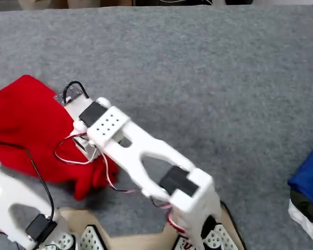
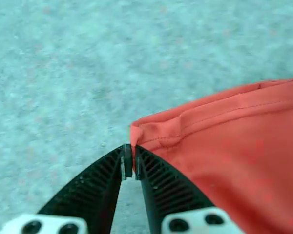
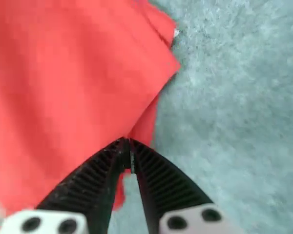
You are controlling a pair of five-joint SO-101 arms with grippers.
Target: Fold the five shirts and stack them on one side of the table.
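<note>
While the red shirt [image 1: 26, 125] lies bunched near the left edge of the grey table [image 1: 208, 78], it is held at two places. In the left wrist view, the left gripper [image 2: 129, 163] is seen with its black ribbed fingers [image 2: 95, 187] pressed together, and a hemmed corner of the shirt is pinched at their tips; the rest of the cloth spreads away to one side over the grey surface. In the right wrist view, the right gripper [image 3: 127, 156] is likewise drawn fully together over the shirt, and a narrow fold of red fabric appears to be nipped between its fingertips, close to the garment's edge. In the high view, the white arm based at the middle of the near edge is stretched leftward across the shirt. A stack of folded garments [image 1: 308, 195], blue above dark and white layers, is seen at the table's right edge, well apart from the red shirt.
</note>
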